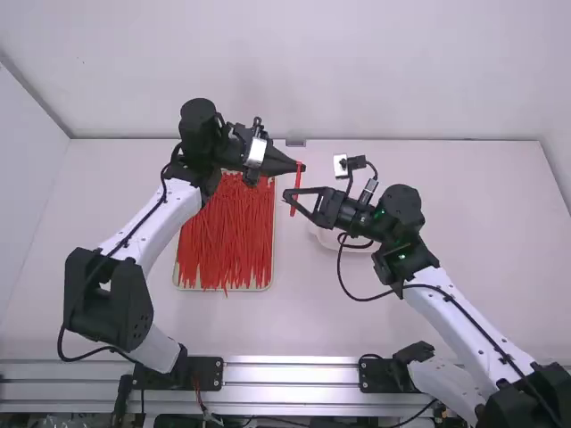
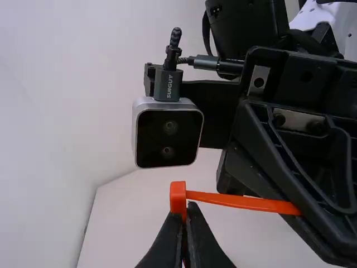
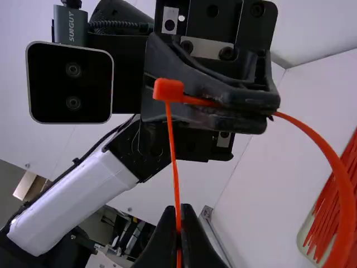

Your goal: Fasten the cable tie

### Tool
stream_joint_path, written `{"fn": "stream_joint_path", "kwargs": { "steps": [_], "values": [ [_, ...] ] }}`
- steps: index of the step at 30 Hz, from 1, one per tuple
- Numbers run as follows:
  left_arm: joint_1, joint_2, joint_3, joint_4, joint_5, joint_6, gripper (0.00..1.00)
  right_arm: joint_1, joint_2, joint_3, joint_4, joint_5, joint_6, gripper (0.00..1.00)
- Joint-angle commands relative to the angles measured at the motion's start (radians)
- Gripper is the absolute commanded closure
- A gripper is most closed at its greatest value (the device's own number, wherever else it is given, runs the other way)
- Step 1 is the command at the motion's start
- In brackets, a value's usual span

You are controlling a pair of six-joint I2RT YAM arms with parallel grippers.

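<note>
A red cable tie (image 1: 295, 187) hangs in the air between both grippers, above the table's middle. My left gripper (image 1: 297, 167) is shut on the tie just behind its square head (image 2: 177, 195). In the left wrist view the strap (image 2: 240, 204) runs from the head into the right gripper's black body (image 2: 290, 167). My right gripper (image 1: 292, 197) sits just below the left one and is shut on the strap's thin end (image 3: 174, 162). In the right wrist view the head (image 3: 167, 89) sits at the left gripper's tips (image 3: 217, 100), and the strap curves away in a wide loop (image 3: 329, 156).
A wooden tray (image 1: 268, 287) heaped with dozens of loose red cable ties (image 1: 227, 234) lies under the left arm. A white bowl (image 1: 323, 236) stands on the table beneath the right arm's wrist. Bare table lies to the far left and far right.
</note>
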Motion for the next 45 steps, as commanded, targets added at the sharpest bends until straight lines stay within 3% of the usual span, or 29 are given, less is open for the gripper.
{"fn": "stream_joint_path", "kwargs": {
  "steps": [1, 11, 45],
  "values": [
    [0.005, -0.005, -0.006, 0.004, 0.019, 0.000, 0.99, -0.002, -0.012, -0.006, 0.008, -0.005, -0.004, 1.00],
    [-0.006, -0.005, -0.027, 0.011, 0.019, 0.001, 0.99, -0.002, -0.012, -0.006, 0.073, 0.020, 0.022, 1.00],
    [-0.027, -0.040, -0.052, -0.008, 0.048, -0.007, 0.99, -0.048, -0.011, -0.006, 0.034, 0.014, -0.016, 1.00]
  ]
}}
